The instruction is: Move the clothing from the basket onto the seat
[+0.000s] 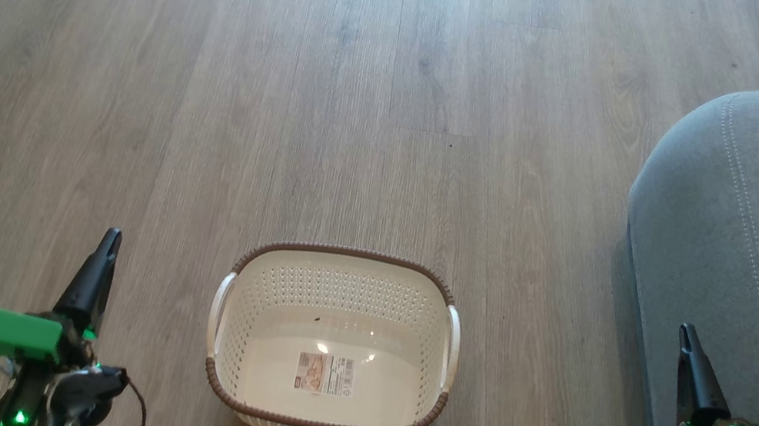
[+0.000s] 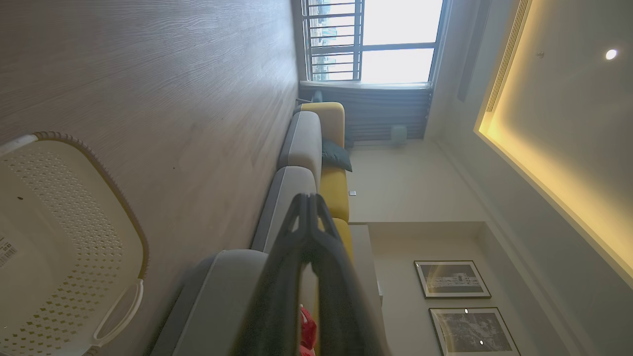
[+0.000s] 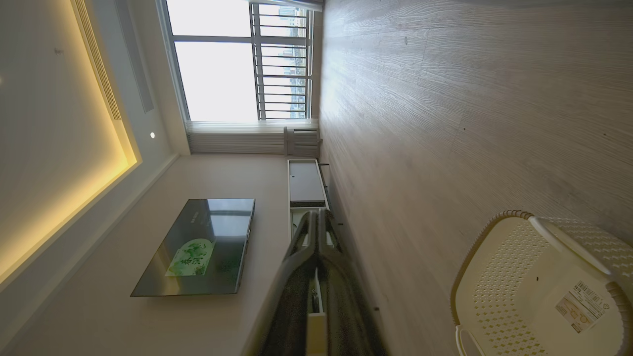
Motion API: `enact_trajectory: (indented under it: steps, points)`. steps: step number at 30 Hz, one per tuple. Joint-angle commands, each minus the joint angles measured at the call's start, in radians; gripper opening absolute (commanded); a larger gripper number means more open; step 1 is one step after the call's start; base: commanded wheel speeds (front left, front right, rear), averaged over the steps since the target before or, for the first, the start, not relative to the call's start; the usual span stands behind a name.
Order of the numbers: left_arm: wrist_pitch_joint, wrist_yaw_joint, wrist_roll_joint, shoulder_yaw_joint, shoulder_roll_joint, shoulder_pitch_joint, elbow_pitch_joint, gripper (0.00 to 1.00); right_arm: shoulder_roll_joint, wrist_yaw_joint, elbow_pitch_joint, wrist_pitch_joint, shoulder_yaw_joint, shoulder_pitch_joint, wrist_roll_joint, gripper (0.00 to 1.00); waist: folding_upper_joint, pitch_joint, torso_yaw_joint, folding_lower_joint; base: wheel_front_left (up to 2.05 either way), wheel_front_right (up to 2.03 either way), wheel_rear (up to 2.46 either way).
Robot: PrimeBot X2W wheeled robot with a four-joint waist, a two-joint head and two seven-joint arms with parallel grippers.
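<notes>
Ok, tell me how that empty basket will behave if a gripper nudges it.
Probably light: the basket is thin perforated plastic and holds nothing. It likely slides easily on the smooth wood floor rather than tipping, being low and wide.

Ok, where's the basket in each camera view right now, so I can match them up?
Head view: basket bottom centre, empty, on the wood floor.
Left wrist view: basket at the lower left edge.
Right wrist view: basket in the lower right corner.
Shared landmark: the barcode sticker on its inside bottom.
</notes>
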Motion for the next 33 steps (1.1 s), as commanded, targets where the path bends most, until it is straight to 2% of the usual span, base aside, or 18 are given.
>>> enact_trajectory:
  steps: [1,33]
  points:
    - [0.008,-0.01,-0.006,0.034,0.008,-0.027,-0.035,0.0,-0.006,0.0,-0.038,0.005,0.017,-0.056,0.006,0.0,0.0,0.0,0.0,0.0,0.0,0.0,0.0]
    - [0.008,-0.01,-0.006,0.034,0.008,-0.027,-0.035,0.0,-0.005,0.0,-0.038,0.006,0.016,-0.056,0.005,0.0,0.0,0.0,0.0,0.0,0.0,0.0,0.0]
